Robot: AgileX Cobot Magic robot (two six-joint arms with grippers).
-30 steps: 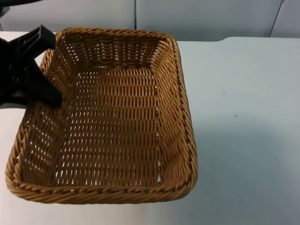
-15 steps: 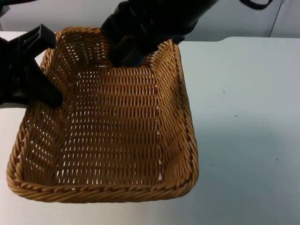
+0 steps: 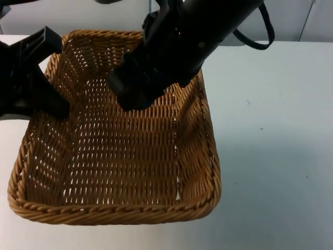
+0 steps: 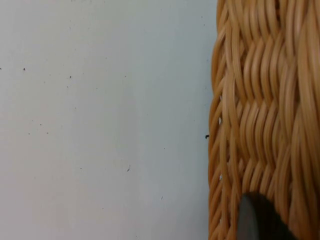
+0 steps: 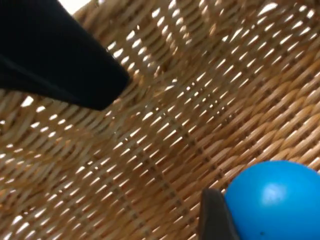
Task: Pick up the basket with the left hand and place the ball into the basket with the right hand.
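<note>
The left gripper is clamping the rectangular woven wicker basket rim; the right gripper is holding the blue ball above its interior.

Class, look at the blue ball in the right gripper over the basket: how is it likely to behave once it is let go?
The blue ball looks smooth and round, so it will probably roll once the right gripper releases it. The basket has raised woven walls, which should likely stop it. The left gripper holds the basket's rim, and any tilt would probably send the ball to the lower side.
</note>
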